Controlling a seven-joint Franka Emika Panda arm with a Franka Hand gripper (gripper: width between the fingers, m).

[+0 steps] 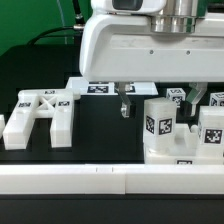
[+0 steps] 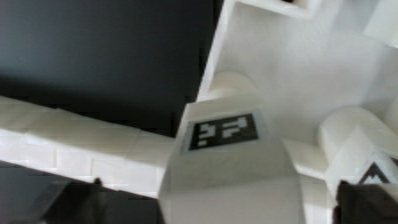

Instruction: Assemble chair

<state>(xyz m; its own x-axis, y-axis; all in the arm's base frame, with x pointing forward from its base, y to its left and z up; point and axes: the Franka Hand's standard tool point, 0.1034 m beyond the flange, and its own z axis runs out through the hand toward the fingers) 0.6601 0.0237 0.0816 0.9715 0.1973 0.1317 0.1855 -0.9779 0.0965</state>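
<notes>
Chair parts: cross-braced plate and notched blocks are set in front of the marker board — well apart.
Gripper: hung fingers-down just in front of the marker board — it is open.

Cross-braced plate on black table

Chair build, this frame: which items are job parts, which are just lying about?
Job:
- cross-braced plate
- tagged block, by the open tool
- second tagged block

Lying about:
- marker board
- white rail along the front
</notes>
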